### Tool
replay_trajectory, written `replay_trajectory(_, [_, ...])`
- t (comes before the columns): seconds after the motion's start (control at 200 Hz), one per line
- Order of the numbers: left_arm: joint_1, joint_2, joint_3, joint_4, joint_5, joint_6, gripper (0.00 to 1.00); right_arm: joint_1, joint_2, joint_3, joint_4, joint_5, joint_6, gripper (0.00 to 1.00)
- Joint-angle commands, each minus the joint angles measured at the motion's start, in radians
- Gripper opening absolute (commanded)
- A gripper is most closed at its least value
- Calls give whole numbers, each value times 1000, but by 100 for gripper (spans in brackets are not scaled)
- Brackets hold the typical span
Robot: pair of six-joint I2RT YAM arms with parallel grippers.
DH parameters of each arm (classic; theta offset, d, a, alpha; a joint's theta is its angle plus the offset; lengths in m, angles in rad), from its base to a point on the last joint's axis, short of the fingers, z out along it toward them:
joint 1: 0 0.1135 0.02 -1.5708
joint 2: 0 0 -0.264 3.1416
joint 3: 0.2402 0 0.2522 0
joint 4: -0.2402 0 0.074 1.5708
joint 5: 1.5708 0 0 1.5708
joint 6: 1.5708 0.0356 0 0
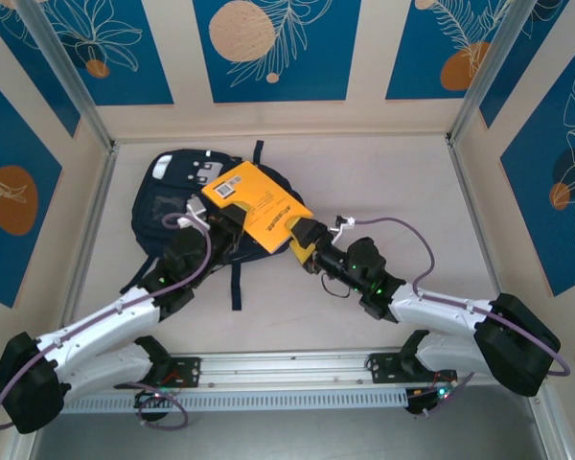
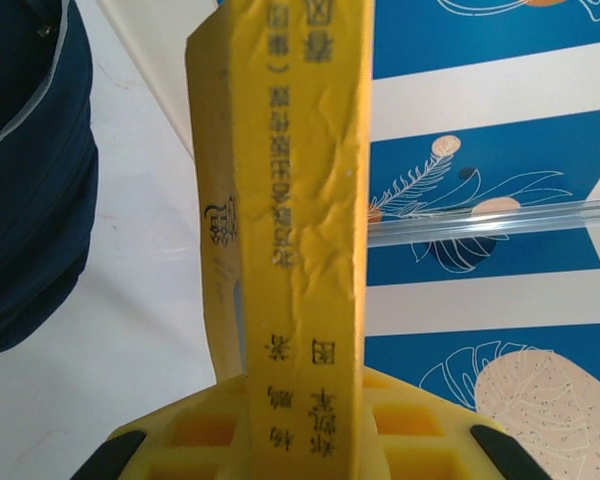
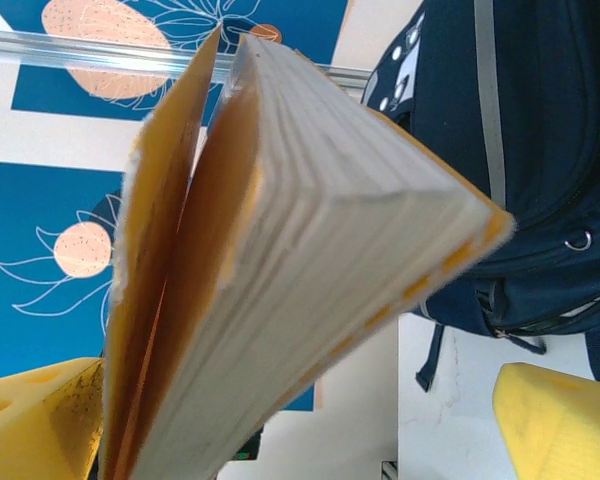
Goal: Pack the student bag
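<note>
The student bag lies flat on the table at the left, dark navy with white patches; it also appears as the bag and the bag. A thick yellow book hangs tilted over the bag's right side. My left gripper is shut on its spine: the book is held tilted between the yellow jaws of the left gripper. My right gripper is open at the book's lower right corner. The book's pages fan between the fingers of the right gripper, leaning near the left one, well apart from the right finger.
Walls with blue leaf panels enclose the white table on three sides. Metal frame posts stand at the back corners. A bag strap trails toward the near edge, where the arms' mounting rail runs.
</note>
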Motion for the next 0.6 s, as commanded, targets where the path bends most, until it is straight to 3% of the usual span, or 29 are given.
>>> replay_trajectory(0.0, [-8,-7,45,55,25,-8,0,1,8,45,63,-3,-22,97])
replay_trajectory(0.235, [-21,-22,23,-6,35,-19,0,-27,-1,117,76,-11,-80,88])
replay_trajectory(0.41, [-27,-12,18,-60,44,-49,0,-35,-9,167,29,-33,-176,73])
replay_trajectory(0.47, [-26,-3,21,-73,54,-65,0,-31,-4,165,27,-28,-198,62])
replay_trajectory(0.595, [-27,38,56,-131,107,-90,0,-27,-26,152,-42,16,-230,27])
